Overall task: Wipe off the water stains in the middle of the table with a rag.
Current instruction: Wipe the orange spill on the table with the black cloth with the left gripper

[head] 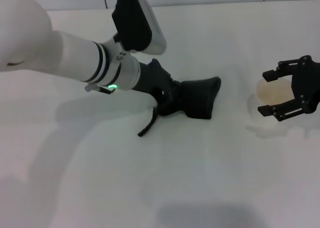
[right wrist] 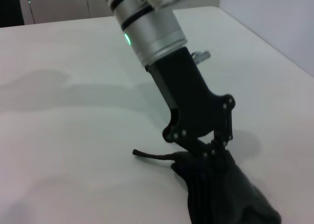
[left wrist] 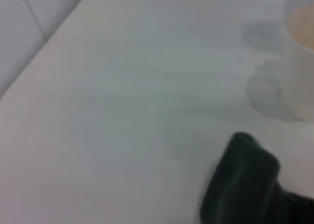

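The tabletop [head: 210,48] is plain, matte white and smooth, so the rag [head: 197,99] may skate over it without blotting. No orange water stains show anywhere; they may lie under the cloth, left of the paper cup [head: 274,90]. The rag is soft, dark and bunched, its thin strap trailing away from the cup. The left hand [head: 172,95] is clamped on it. The right hand [head: 285,94] hovers wide open above the cup; a nudge could spill it.

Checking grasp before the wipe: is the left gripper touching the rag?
Touching. In the right wrist view the left gripper runs straight into the bunched rag; no gap.
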Available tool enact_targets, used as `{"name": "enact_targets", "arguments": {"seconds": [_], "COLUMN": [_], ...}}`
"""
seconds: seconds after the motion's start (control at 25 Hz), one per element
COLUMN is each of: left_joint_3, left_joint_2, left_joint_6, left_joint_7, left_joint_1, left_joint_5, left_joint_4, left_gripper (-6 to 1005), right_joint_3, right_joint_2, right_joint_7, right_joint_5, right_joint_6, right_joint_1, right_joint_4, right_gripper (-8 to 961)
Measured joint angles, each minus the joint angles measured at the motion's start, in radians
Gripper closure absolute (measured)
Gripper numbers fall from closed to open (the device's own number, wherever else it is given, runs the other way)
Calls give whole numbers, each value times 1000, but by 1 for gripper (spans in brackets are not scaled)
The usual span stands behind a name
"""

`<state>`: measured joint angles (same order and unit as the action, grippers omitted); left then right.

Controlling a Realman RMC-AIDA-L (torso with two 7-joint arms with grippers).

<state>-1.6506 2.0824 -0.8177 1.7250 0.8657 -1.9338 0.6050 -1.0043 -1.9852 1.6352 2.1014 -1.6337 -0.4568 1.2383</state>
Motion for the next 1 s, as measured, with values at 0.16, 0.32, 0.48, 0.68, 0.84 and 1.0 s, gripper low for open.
{"name": "enact_targets", "arguments": {"seconds": [0.16,0.32,0.48,0.68,0.84,1.0], "left_joint_3": [23,19,3,-31,-22,26], "left_joint_2": [-1,4,6,6,-1,-3], "left_joint_6": [-85,-176,-249,-268,-292,-335], "left_joint_7": [-7,-21,-40,-29,6,70], "left_joint_1": [-31,-61,-63,-63,-67,-139], "left_joint_5": [1,12,47,66,43,-83], "left_joint_4": [70,139,146,150,166,293], "left_gripper": [968,968,968,968,967,968], "right_joint_3": [1,1,1,1,1,1], "right_joint_2": [3,3,2,1,0,0], "right_joint_7": [0,0,0,0,0,0], "right_joint_5": [0,0,0,0,0,0], "right_joint_6": [0,-1,-4,-8,-14,-19], "right_joint_1": [2,1,2,11,20,26], "right_joint_4": [0,3,5,6,8,9], "right_gripper": [98,98,98,98,98,98]}}
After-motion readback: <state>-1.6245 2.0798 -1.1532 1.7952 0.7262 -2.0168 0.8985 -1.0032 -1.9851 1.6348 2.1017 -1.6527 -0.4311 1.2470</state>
